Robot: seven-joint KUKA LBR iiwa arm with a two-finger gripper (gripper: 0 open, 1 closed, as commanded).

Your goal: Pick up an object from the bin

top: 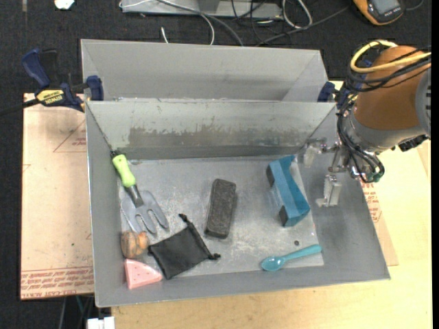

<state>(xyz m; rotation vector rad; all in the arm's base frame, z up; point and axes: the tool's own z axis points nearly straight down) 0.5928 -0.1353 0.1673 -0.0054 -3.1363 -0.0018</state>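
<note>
Evidently the pick is only at its approach step. In the camera view the gripper (322, 172) hangs just right of the blue block (289, 192), low inside the grey bin (206, 125). Its two metal fingers (332, 189) look spread apart with nothing between them, so no thing is grasped yet. The blue block, a long box with a paler, clear-looking part along its right side, is the nearest candidate. It lies beside the fingers rather than between them, and whether it touches them I cannot tell. By my reading, the next move calls for a short shift left over the block, with the jaws set across its narrow width. A straight descent and a firm close would follow. The floor is bare, scuffed metal, hard and flat, so the block may slide if it is nudged from one side. Room is tight to the block's right, where the sloping wall crowds the wrist. To its left, open floor runs as far as a dark grey bar (221, 208). A light-blue spoon (291, 258) lies near the block's front end. Well apart to the left sit a green-handled fork (134, 192), a black pouch (180, 251), a brown lump (134, 242) and a pink wedge (140, 273).
</note>
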